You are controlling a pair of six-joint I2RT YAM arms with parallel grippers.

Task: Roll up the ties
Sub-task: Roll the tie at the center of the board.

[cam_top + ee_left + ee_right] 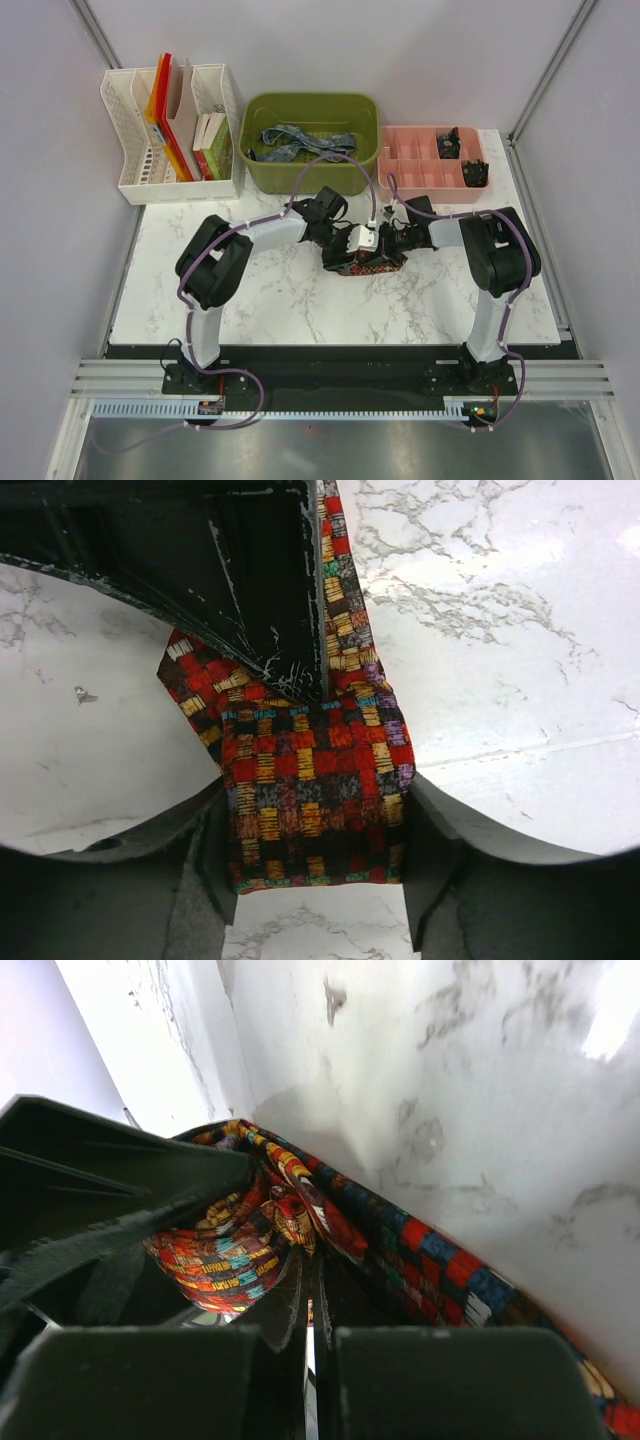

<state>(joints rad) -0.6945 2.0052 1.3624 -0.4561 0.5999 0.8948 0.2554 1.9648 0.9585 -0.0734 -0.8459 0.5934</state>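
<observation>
Left wrist view: left gripper (318,815) jaws flank the red patterned tie (300,750), grip unclear. Right wrist view: right gripper (311,1260) jaws closed, pinching it.

Marble table (250,300) w/ tie (365,266), bin (262,175), tray (400,160), organizer (130,185).

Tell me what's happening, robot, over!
Right pincer shut on red tie. Left pincer straddling it, grip unclear. Blue tie in green bin. Nothing blocking.
</observation>
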